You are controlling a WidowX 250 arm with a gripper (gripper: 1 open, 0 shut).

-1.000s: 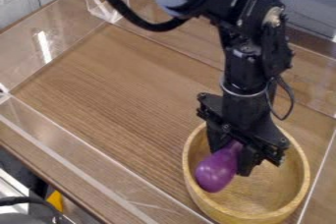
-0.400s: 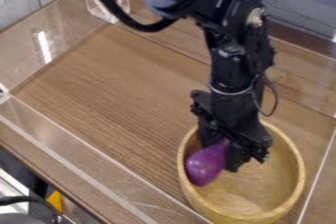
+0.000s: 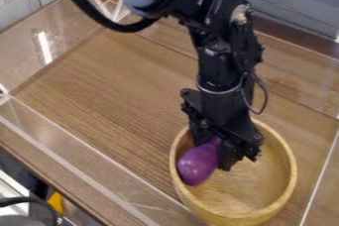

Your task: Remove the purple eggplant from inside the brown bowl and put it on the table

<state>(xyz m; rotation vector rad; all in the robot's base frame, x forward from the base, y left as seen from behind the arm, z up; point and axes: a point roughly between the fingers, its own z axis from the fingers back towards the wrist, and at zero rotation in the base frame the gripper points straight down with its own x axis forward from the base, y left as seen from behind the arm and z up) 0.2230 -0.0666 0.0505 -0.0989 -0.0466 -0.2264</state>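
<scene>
The purple eggplant (image 3: 199, 162) hangs bulb-down inside the left part of the brown bowl (image 3: 272, 192), which sits at the lower right of the table (image 3: 119, 81). My gripper (image 3: 216, 149) points straight down and is shut on the eggplant's upper end. The black fingers (image 3: 236, 148) hide the stem tip. The eggplant's lower end overlaps the bowl's left rim in this view; whether it touches the rim I cannot tell.
Clear acrylic walls (image 3: 54, 42) border the table on the left, front and back. Open wood-grain surface lies left of the bowl. The black arm (image 3: 199, 22) reaches in from the top of the view.
The gripper has carried the eggplant leftward, and the bowl has shifted left along with it, with the arm leaning further left. The grip stays shut.
</scene>
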